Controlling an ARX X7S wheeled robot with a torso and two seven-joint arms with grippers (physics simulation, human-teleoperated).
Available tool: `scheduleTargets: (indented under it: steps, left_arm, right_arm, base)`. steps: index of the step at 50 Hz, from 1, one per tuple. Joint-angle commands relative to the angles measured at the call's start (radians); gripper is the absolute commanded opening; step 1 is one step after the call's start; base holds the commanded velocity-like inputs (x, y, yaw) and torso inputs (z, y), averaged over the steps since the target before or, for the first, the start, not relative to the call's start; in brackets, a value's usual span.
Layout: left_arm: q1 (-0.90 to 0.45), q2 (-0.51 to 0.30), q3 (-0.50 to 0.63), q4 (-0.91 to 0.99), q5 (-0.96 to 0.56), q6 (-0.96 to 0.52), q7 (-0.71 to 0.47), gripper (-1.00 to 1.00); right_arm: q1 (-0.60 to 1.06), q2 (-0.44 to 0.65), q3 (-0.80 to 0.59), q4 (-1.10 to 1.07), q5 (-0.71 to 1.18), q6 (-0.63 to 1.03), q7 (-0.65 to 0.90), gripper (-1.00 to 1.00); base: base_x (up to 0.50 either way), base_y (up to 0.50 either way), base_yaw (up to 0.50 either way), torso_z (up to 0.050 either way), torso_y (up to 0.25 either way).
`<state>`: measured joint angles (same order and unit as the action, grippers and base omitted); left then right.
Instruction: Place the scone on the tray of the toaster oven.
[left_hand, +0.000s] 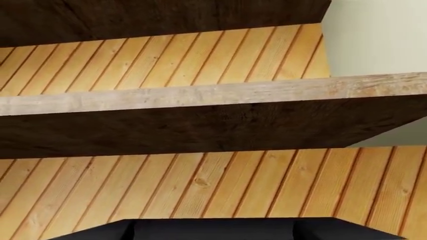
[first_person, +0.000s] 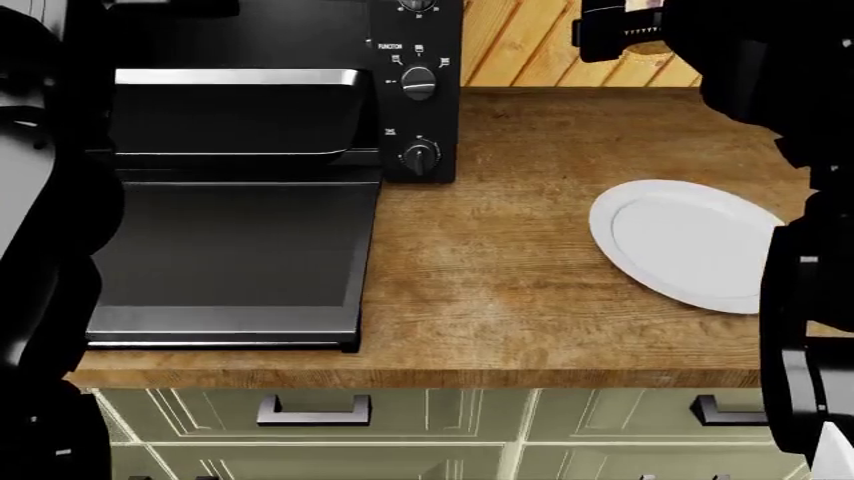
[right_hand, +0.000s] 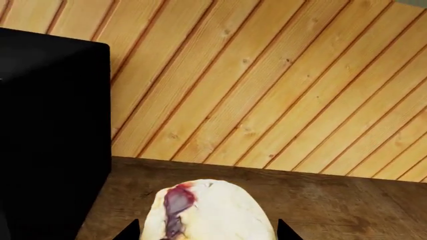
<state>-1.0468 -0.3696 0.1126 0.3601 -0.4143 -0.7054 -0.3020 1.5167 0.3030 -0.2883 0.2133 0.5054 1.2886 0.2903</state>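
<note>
Scone held in the right claw, above the back of the surface.

Nearest in the head view, the wooden surface (first_person: 507, 290) carries a bare white plate (first_person: 687, 243) and the open oven door (first_person: 227, 262). Behind it the tray (first_person: 234, 115) sits pulled out of the toaster oven (first_person: 416, 90). The right claw (right_hand: 208, 235) grips the scone (right_hand: 210, 212) on both sides, high by the plank wall (right_hand: 267, 85). The left claw shows only in part; the left wrist view faces a wooden shelf (left_hand: 213, 95).
</note>
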Motion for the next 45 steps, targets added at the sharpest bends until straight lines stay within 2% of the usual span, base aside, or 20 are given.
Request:
scheduleTargets:
  steps: [1,45]
  left_arm:
    - [0.001,0.000,0.002,-0.002,-0.003,0.003,-0.001,1.00]
    - [0.002,-0.004,0.005,0.000,-0.016,0.006,-0.012,1.00]
  right_arm:
    - [0.010,0.000,-0.008,0.006,-0.013,-0.007,-0.017,-1.00]
    - [0.018,0.001,-0.013,0.011,0.002,-0.014,-0.013,-1.00]
  base:
    - [0.00,0.18,0.00,0.000,0.000]
    - [0.00,0.17,0.00,0.000,0.000]
